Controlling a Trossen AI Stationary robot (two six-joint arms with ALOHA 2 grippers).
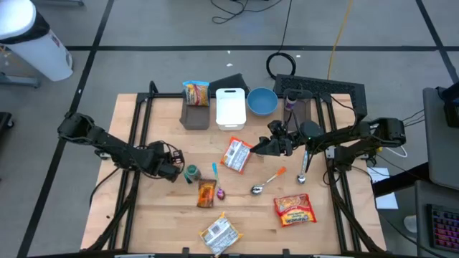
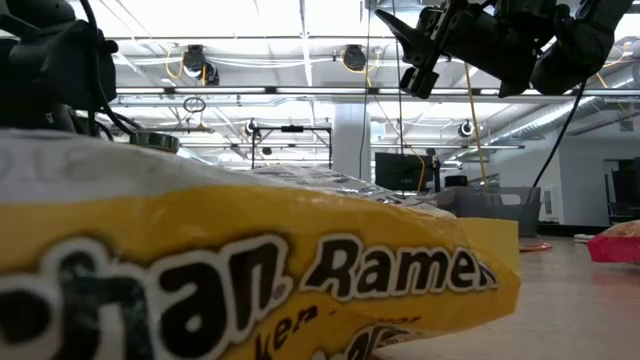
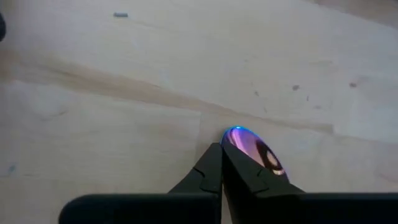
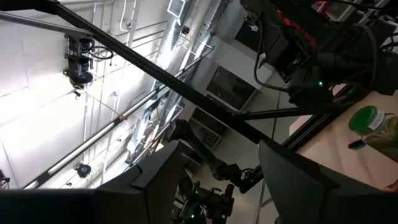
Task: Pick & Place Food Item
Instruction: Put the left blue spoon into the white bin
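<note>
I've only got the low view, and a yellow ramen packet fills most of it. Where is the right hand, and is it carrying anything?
Observer: The right hand hovers high over mid-table, beside a ramen packet. Its fingers are open and empty.
Operator: And the left hand?
Observer: The left hand is low, next to a green-lidded jar, with its fingers closed together.
Operator: Any containers out?
Observer: A white bin and a blue bowl stand side by side at the far edge.
</note>
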